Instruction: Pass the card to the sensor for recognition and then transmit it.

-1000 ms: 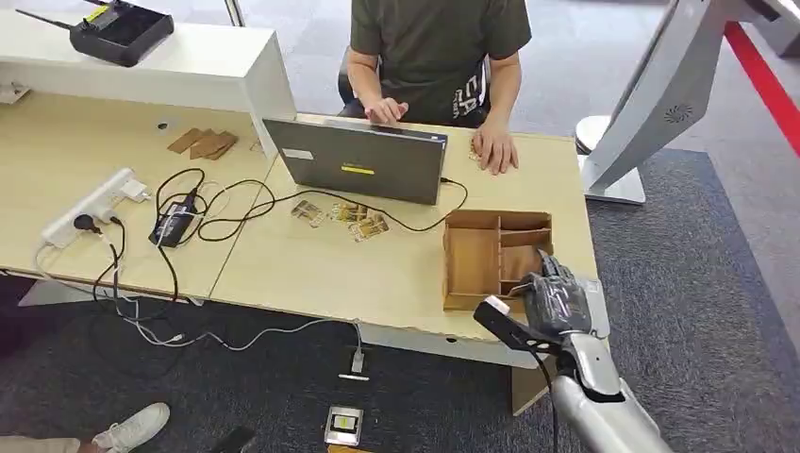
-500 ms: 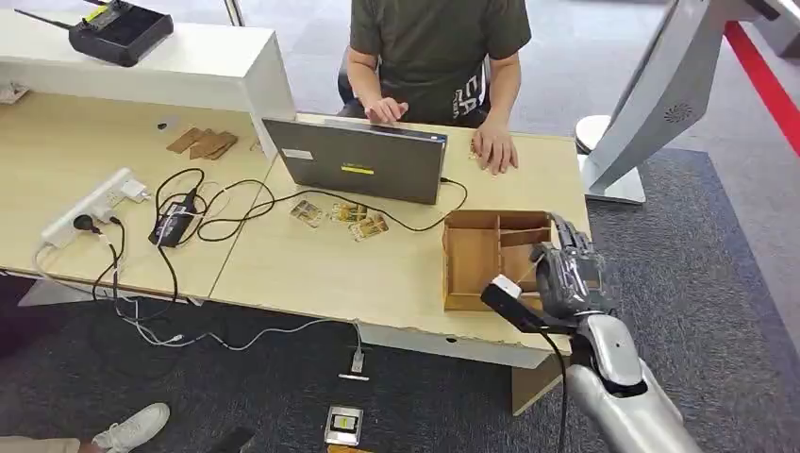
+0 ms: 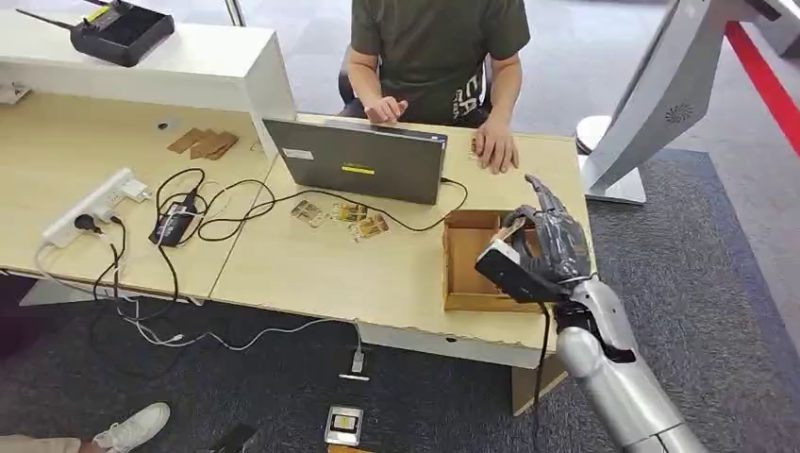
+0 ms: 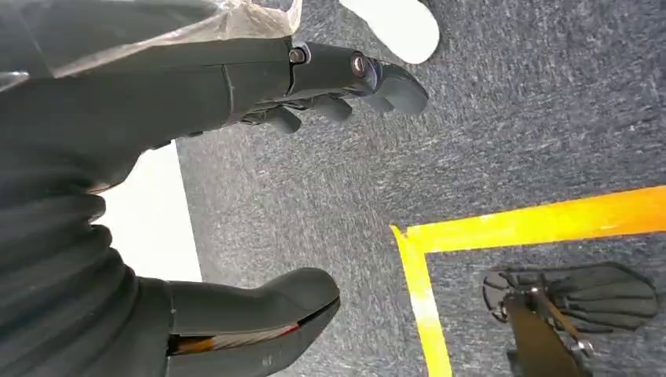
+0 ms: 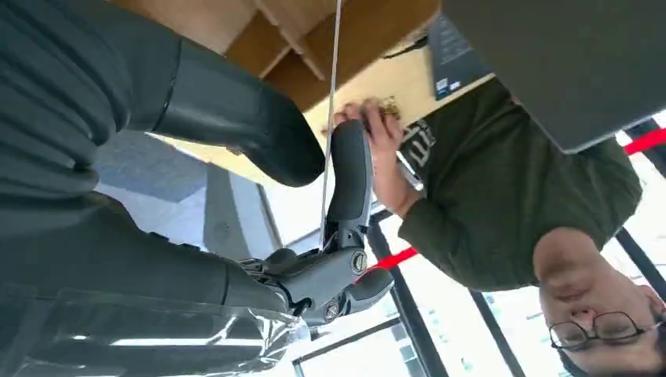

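My right hand point(image 3: 552, 243) hovers over the wooden divided box point(image 3: 464, 274) at the table's right end. It pinches a thin tan card point(image 3: 514, 228) between thumb and a finger. In the right wrist view the card point(image 5: 333, 94) shows edge-on as a thin line between the thumb and a raised finger of the right hand point(image 5: 118, 118). A black device with an antenna point(image 3: 121, 30) sits on the white shelf at the far left. My left hand point(image 4: 157, 102) hangs over the carpet, fingers apart, holding nothing.
A person in a dark green shirt point(image 3: 434, 42) sits behind the open laptop point(image 3: 363, 162), with one hand on the table near the box. Loose cards point(image 3: 351, 217), cables and a power strip point(image 3: 94, 203) lie on the left. A white kiosk stand point(image 3: 651, 94) rises at the right.
My right hand rose from the box's near edge and moved forward over it, turning at the wrist; the tan card now shows at its fingers.
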